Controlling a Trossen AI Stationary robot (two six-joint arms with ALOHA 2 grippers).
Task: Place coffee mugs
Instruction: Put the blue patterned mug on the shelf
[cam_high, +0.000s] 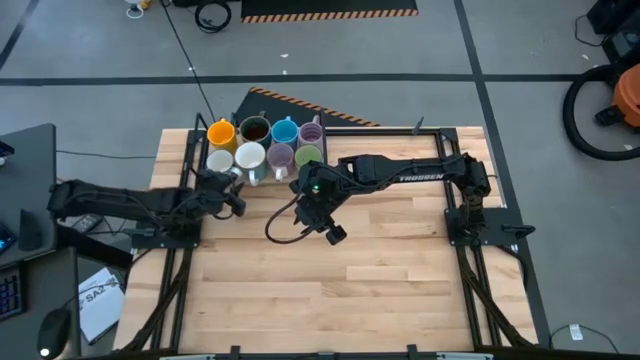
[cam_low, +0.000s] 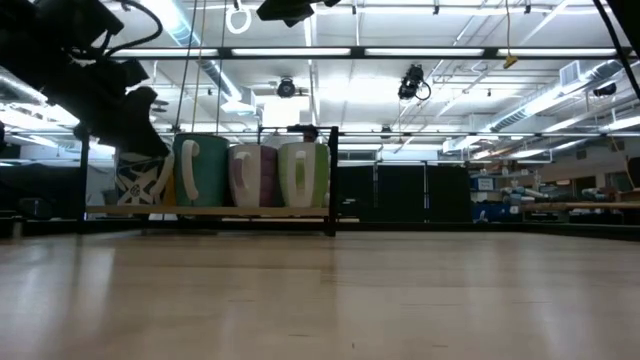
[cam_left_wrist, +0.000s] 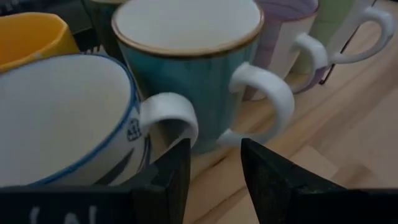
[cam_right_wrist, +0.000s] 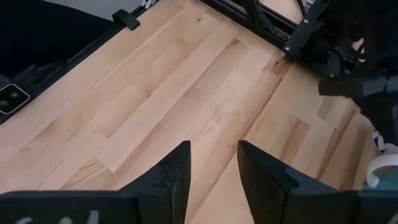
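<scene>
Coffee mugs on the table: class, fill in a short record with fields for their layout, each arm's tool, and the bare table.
mugs: eight coffee mugs in two rows of four at the table's far edge
back row: orange mug, dark brown mug, blue mug, lilac mug
left tool: open, empty, at the handle of a white mug
right tool: open, empty, above bare wood
table: near half bare

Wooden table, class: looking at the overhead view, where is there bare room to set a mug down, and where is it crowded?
The table is bare across its near half and right side, bordered by the black frame rails. It is crowded at the far left, where the mugs stand packed in two rows. The left gripper sits open beside them; the right gripper, open, hangs over the middle.
</scene>
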